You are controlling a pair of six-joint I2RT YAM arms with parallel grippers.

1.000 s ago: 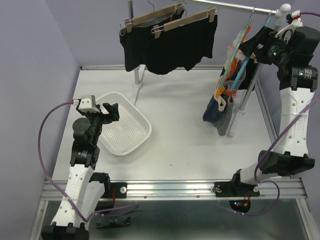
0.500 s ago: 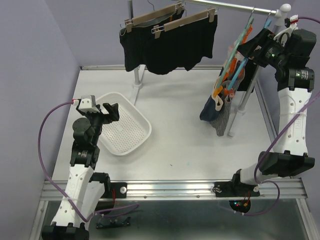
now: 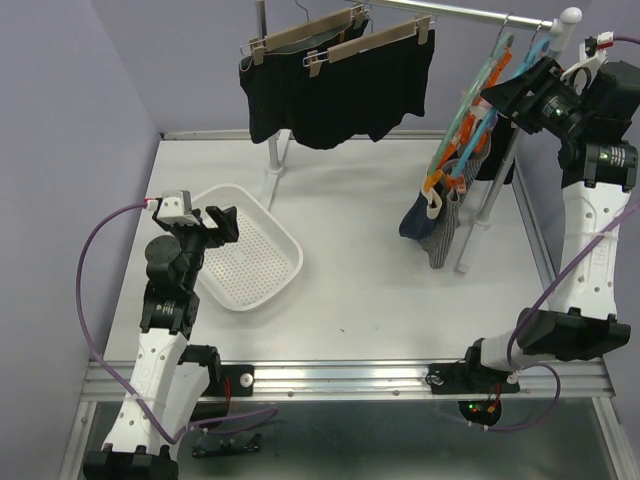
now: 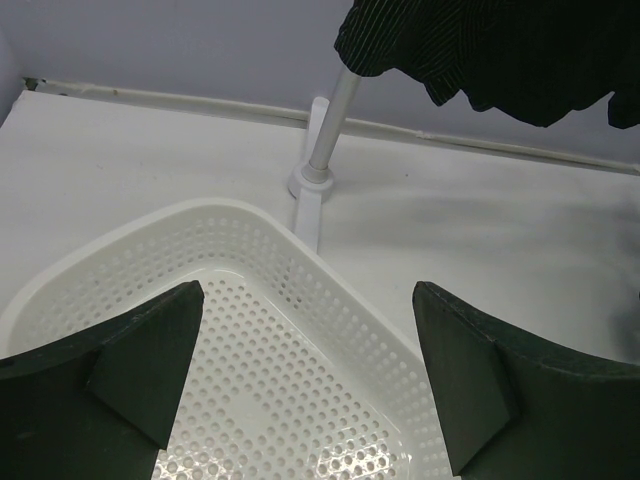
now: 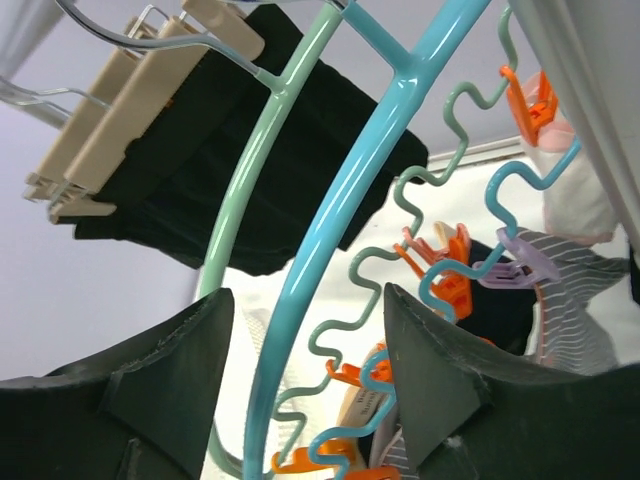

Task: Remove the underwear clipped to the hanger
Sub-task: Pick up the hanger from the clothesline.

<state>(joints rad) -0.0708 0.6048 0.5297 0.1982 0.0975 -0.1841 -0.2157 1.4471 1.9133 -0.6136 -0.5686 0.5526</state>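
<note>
Two large black underwear shorts (image 3: 330,95) hang from wooden clip hangers (image 3: 300,40) on the rail (image 3: 470,12). At the right, blue and green plastic hangers (image 3: 470,120) carry orange clips holding a navy piece (image 3: 413,222) and a grey-striped piece (image 3: 440,242). My right gripper (image 3: 500,95) is up at these hangers. In the right wrist view its jaws (image 5: 308,300) stand apart around the blue hanger arm (image 5: 330,250), with the green arm (image 5: 255,190) just beside, and the striped piece (image 5: 570,300) beyond. My left gripper (image 3: 222,222) is open over the basket (image 3: 290,250), holding nothing.
The white perforated basket's rim (image 4: 250,210) lies under my left gripper (image 4: 307,295). The rack's left post (image 4: 335,120) stands behind it on a round foot, and the right post (image 3: 485,200) stands beside the hanging small pieces. Black shorts (image 4: 480,50) hang above.
My right gripper's jaws have narrowed around the plastic hangers. The hangers and their small pieces have swung slightly left. The left arm has not moved.
</note>
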